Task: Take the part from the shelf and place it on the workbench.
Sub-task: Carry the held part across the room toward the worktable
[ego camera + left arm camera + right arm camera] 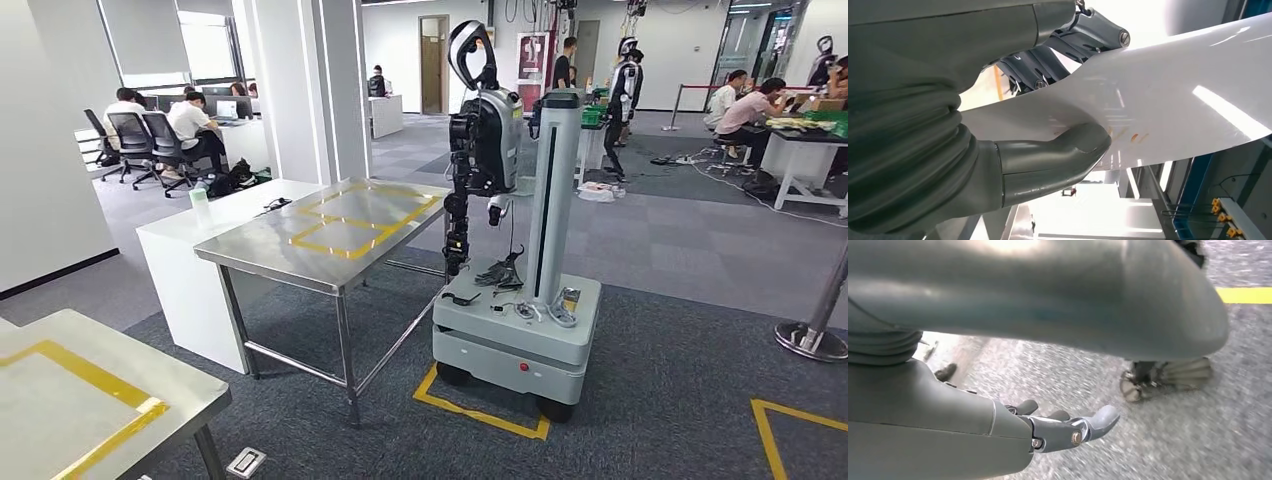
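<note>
Stainless steel is gleaming in the head view: the workbench (pixel 330 235) is standing ahead with yellow tape squares marking its top, likely the drop zones, and a second steel table corner (pixel 90 395) is sitting close by. Beside the bench a wheeled robot base (pixel 515 325) is parked inside a yellow floor marking, carrying loose cables on its deck.

Over to the left wrist view: the left hand (pixel 1048 100) is clamping a curved white part (pixel 1168 95), thumb (pixel 1058 157) pressing one face and dark fingers (pixel 1053 55) bracing the other, a grip that should keep the sheet from sliding in transit.

The right wrist view: the right hand (pixel 1068 427) is hanging over grey carpet (pixel 1198 430), fingers loosely extended, carrying nothing.
</note>
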`<action>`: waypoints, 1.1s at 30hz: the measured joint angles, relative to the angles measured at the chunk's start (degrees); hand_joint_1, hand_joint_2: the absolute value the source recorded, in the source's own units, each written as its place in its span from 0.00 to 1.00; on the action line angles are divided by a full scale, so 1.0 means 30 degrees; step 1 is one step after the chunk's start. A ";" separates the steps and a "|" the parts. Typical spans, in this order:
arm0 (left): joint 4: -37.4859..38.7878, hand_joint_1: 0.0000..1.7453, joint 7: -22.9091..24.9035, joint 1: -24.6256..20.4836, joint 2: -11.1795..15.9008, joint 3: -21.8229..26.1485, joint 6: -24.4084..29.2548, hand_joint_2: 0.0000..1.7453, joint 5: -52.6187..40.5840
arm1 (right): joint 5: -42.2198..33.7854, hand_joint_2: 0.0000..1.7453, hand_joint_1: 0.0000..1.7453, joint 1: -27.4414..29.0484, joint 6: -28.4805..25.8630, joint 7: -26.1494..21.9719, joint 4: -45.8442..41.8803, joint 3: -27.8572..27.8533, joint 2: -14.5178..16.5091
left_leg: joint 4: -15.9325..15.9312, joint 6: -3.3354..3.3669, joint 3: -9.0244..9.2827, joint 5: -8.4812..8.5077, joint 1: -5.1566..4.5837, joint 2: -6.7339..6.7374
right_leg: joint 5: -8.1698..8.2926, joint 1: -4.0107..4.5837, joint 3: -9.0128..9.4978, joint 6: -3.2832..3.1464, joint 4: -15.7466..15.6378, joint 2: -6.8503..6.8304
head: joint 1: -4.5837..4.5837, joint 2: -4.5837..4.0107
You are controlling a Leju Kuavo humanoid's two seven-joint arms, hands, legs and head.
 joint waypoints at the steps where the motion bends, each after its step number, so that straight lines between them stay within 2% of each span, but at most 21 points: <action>1: 0.0095 1.00 0.0004 -0.0156 0.0027 -0.0137 0.0067 1.00 -0.0031 | -0.0058 0.00 0.00 0.0007 -0.0011 -0.0038 0.0000 -0.0049 -0.0002 | 0.1222 -0.0012 -0.0510 -0.0692 -0.0043 0.0482 | 0.0009 0.0056 -0.0044 -0.0085 -0.0006 -0.0272 | -0.0009 0.0000; 3: 0.0270 1.00 0.0002 -0.0335 0.0048 -0.0357 0.0107 1.00 -0.0009 | -0.0133 0.00 0.00 0.0024 -0.0022 -0.0038 0.0000 -0.0193 0.0000 | 0.3258 -0.0043 -0.1208 -0.1558 -0.0035 0.0827 | 0.0008 0.0145 -0.0116 -0.0152 0.0017 -0.0858 | -0.0009 0.0000; 4: 0.0377 1.00 0.0002 -0.0407 0.0071 -0.0448 0.0098 1.00 0.0018 | -0.0157 0.00 0.00 0.0032 -0.0022 -0.0003 0.0000 -0.0260 0.0007 | 0.3431 -0.0046 -0.1121 -0.1504 -0.0035 0.0895 | -0.0001 0.0168 -0.0133 -0.0159 0.0042 -0.1148 | -0.0011 0.0000; 5: 0.0499 1.00 0.0002 -0.0515 0.0111 -0.0550 0.0089 1.00 0.0038 | -0.0162 0.00 0.00 0.0035 -0.0022 0.0035 0.0000 -0.0309 0.0025 | 0.2848 -0.0040 -0.0663 -0.1133 -0.0036 0.1021 | -0.0019 0.0177 -0.0144 -0.0147 0.0087 -0.1437 | -0.0011 0.0000; 7: 0.0731 1.00 0.0000 -0.0857 0.0210 -0.0798 0.0080 1.00 0.0044 | -0.0169 0.00 0.00 0.0021 -0.0022 0.0080 0.0000 -0.0377 0.0064 | 0.0418 0.0046 0.0815 -0.0248 -0.0118 0.1912 | -0.0122 0.0246 -0.0143 -0.0044 0.0274 -0.1985 | -0.0011 0.0000; 9: 0.0885 1.00 -0.0006 -0.1133 0.0283 -0.1022 0.0080 1.00 0.0007 | -0.0171 0.00 0.00 -0.0008 -0.0020 0.0080 0.0000 -0.0423 0.0082 | -0.1151 0.0352 0.1665 0.0085 -0.0219 0.2560 | -0.0241 0.0364 -0.0144 0.0129 0.0450 -0.2425 | -0.0005 0.0000; 11: 0.1007 1.00 -0.0006 -0.1208 0.0325 -0.1126 0.0080 1.00 -0.0024 | -0.0175 0.00 0.00 -0.0064 -0.0020 0.0080 0.0000 -0.0437 0.0084 | -0.1296 0.0694 0.1572 0.0123 -0.0261 0.2222 | -0.0263 0.0412 -0.0094 0.0287 0.0465 -0.2840 | 0.0000 0.0000; 12: 0.1049 1.00 -0.0004 -0.1211 0.0345 -0.1142 0.0080 1.00 -0.0031 | -0.0175 0.00 0.00 -0.0096 -0.0020 0.0080 0.0000 -0.0439 0.0082 | -0.1330 0.0809 0.1528 0.0186 -0.0236 0.2001 | -0.0306 0.0383 -0.0070 0.0423 0.0513 -0.2773 | 0.0004 0.0000; 13: 0.1087 1.00 -0.0002 -0.1242 0.0363 -0.1153 0.0080 1.00 -0.0036 | -0.0178 0.00 0.00 -0.0115 -0.0022 0.0078 0.0000 -0.0443 0.0082 | -0.1366 0.0923 0.1501 0.0257 -0.0196 0.1776 | -0.0482 0.0366 -0.0118 0.0588 0.0723 -0.2396 | 0.0004 0.0000; 15: 0.1142 1.00 -0.0004 -0.1342 0.0377 -0.1248 0.0080 1.00 -0.0044 | -0.0182 0.00 0.00 -0.0090 -0.0022 0.0078 0.0000 -0.0446 0.0084 | -0.1426 0.1110 0.1484 0.0390 -0.0100 0.1364 | -0.1414 0.0298 -0.0697 0.0881 0.2131 -0.1063 | 0.0006 0.0000; 17: 0.1206 1.00 -0.0006 -0.1409 0.0372 -0.1377 0.0084 1.00 -0.0064 | -0.0198 0.00 0.00 -0.0023 -0.0018 0.0088 0.0000 -0.0452 0.0086 | -0.1420 0.1179 0.1333 0.0486 -0.0092 0.0881 | -0.2594 0.0246 -0.1794 0.0932 0.4497 -0.0292 | 0.0007 0.0000; 18: 0.1226 1.00 -0.0006 -0.1412 0.0370 -0.1415 0.0095 1.00 -0.0078 | -0.0226 0.00 0.00 0.0010 -0.0018 0.0095 0.0000 -0.0464 0.0086 | -0.1415 0.1178 0.1266 0.0535 -0.0091 0.0601 | -0.2851 0.0214 -0.2206 0.0912 0.5348 -0.0195 | 0.0009 0.0000; 19: 0.1239 1.00 -0.0006 -0.1412 0.0370 -0.1428 0.0111 1.00 -0.0091 | -0.0273 0.00 0.00 0.0033 -0.0018 0.0093 0.0000 -0.0494 0.0086 | -0.1410 0.1150 0.1218 0.0583 -0.0087 0.0311 | -0.2722 0.0182 -0.2322 0.0875 0.5563 -0.0158 | 0.0011 0.0000; 21: 0.1244 1.00 -0.0006 -0.1422 0.0381 -0.1428 0.0144 1.00 -0.0077 | -0.0355 0.00 0.00 0.0051 -0.0022 0.0086 0.0000 -0.0607 0.0086 | -0.1405 0.1060 0.1182 0.0664 -0.0067 -0.0269 | -0.1513 0.0121 -0.1540 0.0749 0.3884 0.0102 | 0.0011 0.0000; 23: 0.1266 1.00 -0.0004 -0.1457 0.0437 -0.1442 0.0156 1.00 -0.0029 | -0.0384 0.00 0.00 0.0057 -0.0018 0.0130 0.0002 -0.0719 0.0087 | -0.1395 0.0900 0.1126 0.0748 -0.0035 -0.0775 | -0.0473 0.0087 -0.0415 0.0591 0.1402 0.0977 | 0.0009 0.0000; 25: 0.1320 1.00 -0.0004 -0.1482 0.0550 -0.1522 0.0200 1.00 -0.0005 | -0.0461 0.00 0.00 0.0027 -0.0015 0.0152 0.0005 -0.0785 0.0097 | -0.1436 0.0647 0.0988 0.0881 -0.0001 -0.1182 | -0.0264 0.0143 -0.0025 0.0497 0.0395 0.1377 | 0.0006 0.0000; 27: 0.1349 1.00 -0.0006 -0.1456 0.0663 -0.1597 0.0253 1.00 -0.0005 | -0.0559 0.00 0.00 -0.0027 -0.0016 0.0028 0.0007 -0.0861 0.0137 | -0.1545 0.0366 0.0852 0.1033 0.0036 -0.1511 | -0.0157 0.0190 -0.0014 0.0351 0.0273 0.0898 | 0.0002 0.0000; 28: 0.1349 1.00 -0.0009 -0.1445 0.0718 -0.1606 0.0266 1.00 -0.0009 | -0.0579 0.00 0.00 -0.0039 -0.0018 -0.0054 0.0007 -0.0898 0.0164 | -0.1478 0.0272 0.0756 0.0988 0.0015 -0.1298 | -0.0075 0.0175 0.0010 0.0234 0.0176 0.0665 | -0.0005 0.0000; 29: 0.1355 1.00 -0.0009 -0.1469 0.0754 -0.1610 0.0273 1.00 -0.0026 | -0.0592 0.00 0.00 -0.0029 -0.0020 -0.0124 0.0007 -0.0923 0.0191 | -0.1256 0.0206 0.0601 0.0818 -0.0015 -0.0895 | 0.0001 0.0139 0.0033 0.0100 0.0077 0.0430 | -0.0018 0.0000; 31: 0.1412 1.00 -0.0009 -0.1587 0.0807 -0.1701 0.0424 1.00 -0.0158 | -0.0590 0.00 0.00 0.0022 -0.0022 -0.0240 0.0007 -0.0949 0.0215 | 0.0494 0.0122 -0.0195 -0.0263 -0.0083 0.0301 | 0.0068 0.0151 0.0022 -0.0107 -0.0022 -0.0116 | -0.0036 0.0000; 33: 0.1472 1.00 -0.0006 -0.1585 0.0818 -0.1825 0.0675 1.00 -0.0309 | -0.0579 0.00 0.00 0.0063 -0.0022 -0.0299 0.0007 -0.1002 0.0217 | 0.2774 0.0034 -0.1095 -0.1354 -0.0078 0.0800 | 0.0052 0.0225 -0.0033 -0.0207 -0.0003 -0.0707 | -0.0036 0.0000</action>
